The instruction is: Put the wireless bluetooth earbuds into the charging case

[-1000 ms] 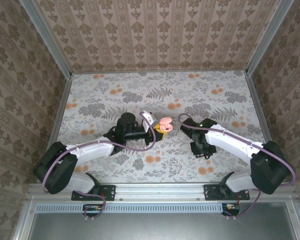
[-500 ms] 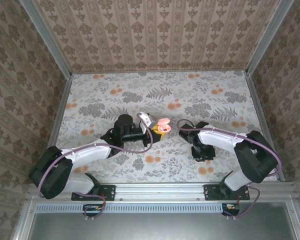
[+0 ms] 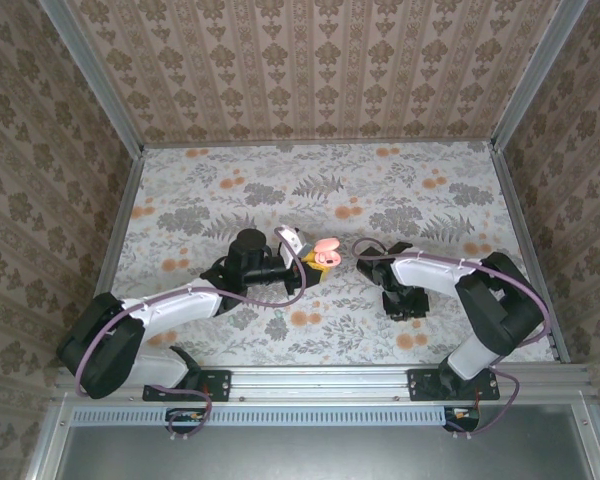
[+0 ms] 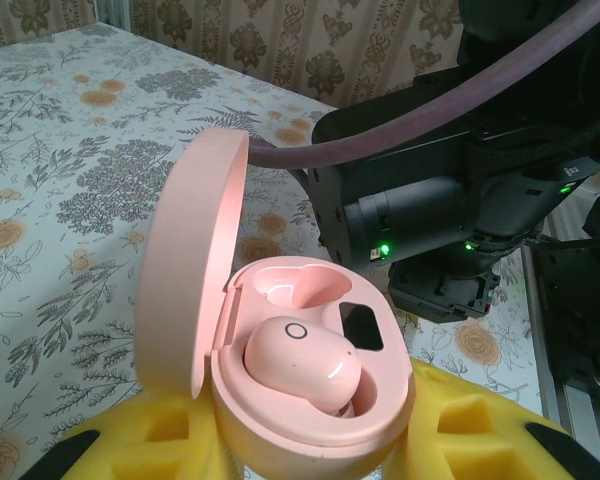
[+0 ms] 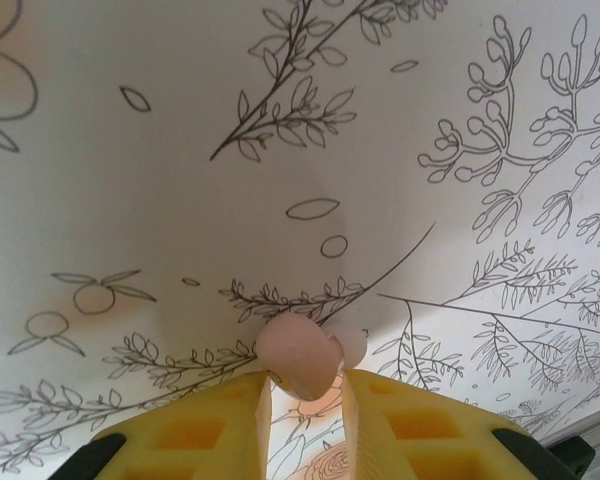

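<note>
My left gripper (image 3: 315,260) is shut on the pale pink charging case (image 3: 326,250), holding it well above the table's centre. In the left wrist view the case (image 4: 310,420) sits between the yellow foam pads (image 4: 160,440) with its lid (image 4: 190,260) swung open to the left. One pink earbud (image 4: 300,360) rests in the near socket. The far socket (image 4: 285,285) is empty. My right gripper (image 3: 402,300) points down at the table, to the right of the case. Its yellow pads (image 5: 210,430) pinch the second pink earbud (image 5: 295,355) at their tips, close over the cloth.
A floral tablecloth (image 3: 410,190) covers the table, and patterned walls stand on three sides. The right arm's black wrist (image 4: 430,210) looms close behind the open case. A metal rail (image 3: 320,378) runs along the near edge.
The right arm has folded its elbow inward while its gripper came down over nearly the same spot. The left gripper and the case stayed put.
</note>
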You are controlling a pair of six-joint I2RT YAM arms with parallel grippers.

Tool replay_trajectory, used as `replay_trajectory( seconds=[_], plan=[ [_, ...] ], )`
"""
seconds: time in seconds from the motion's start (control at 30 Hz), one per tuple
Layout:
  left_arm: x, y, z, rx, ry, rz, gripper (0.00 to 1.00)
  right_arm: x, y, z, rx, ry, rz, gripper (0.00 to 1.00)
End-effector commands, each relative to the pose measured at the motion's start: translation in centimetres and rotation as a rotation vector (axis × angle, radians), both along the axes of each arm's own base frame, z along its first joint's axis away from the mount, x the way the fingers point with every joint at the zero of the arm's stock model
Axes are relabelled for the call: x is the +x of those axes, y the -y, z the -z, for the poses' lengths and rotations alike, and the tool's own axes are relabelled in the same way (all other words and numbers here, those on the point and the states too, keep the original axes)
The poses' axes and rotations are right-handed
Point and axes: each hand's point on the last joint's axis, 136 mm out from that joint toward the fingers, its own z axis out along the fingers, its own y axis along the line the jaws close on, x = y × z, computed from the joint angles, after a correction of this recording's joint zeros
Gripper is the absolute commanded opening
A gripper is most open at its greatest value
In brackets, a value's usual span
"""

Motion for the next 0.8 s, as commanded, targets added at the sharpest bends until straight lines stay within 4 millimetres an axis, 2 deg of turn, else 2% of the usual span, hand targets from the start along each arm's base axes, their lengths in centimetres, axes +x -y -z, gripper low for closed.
replay_trajectory(
  seconds=[0.0, 0.43, 0.77],
  plan=[
    [-0.4, 0.0, -0.8, -0.013, 0.037, 0.013, 0.0, 1.2, 0.0, -0.2, -0.013, 0.014, -0.021, 0.27],
    [-0.6, -0.3, -0.8, -0.002, 0.038, 0.009, 0.0, 2.3, -0.6, 0.8, 0.039, -0.008, -0.034, 0.28],
    [-0.4, -0.7, -1.6, -0.008, 0.059, -0.013, 0.0, 5.6, -1.9, 1.0, 0.187, 0.042, -0.006, 0.22]
  ],
)
